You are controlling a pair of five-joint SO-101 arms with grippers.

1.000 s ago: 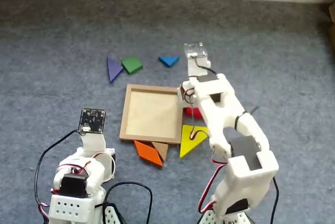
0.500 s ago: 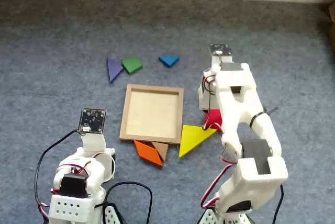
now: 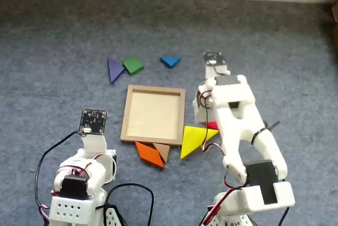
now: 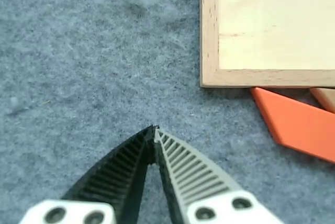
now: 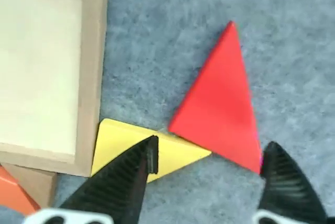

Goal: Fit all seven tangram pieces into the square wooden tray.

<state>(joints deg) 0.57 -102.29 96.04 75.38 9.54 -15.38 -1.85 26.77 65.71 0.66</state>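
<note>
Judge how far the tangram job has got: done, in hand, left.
Done: nothing; the wooden tray holds no piece. In hand: the open right hand hangs over the red triangle, not gripping it. Left: all seven; yellow, orange, tan, purple, green and blue also lie on the carpet.

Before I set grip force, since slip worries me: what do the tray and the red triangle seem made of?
Tray: pale wood, apparently unvarnished; grain flecks show on its frame. Red triangle: smooth, even matte red coat, likely painted wood, though the paint hides any grain.
</note>
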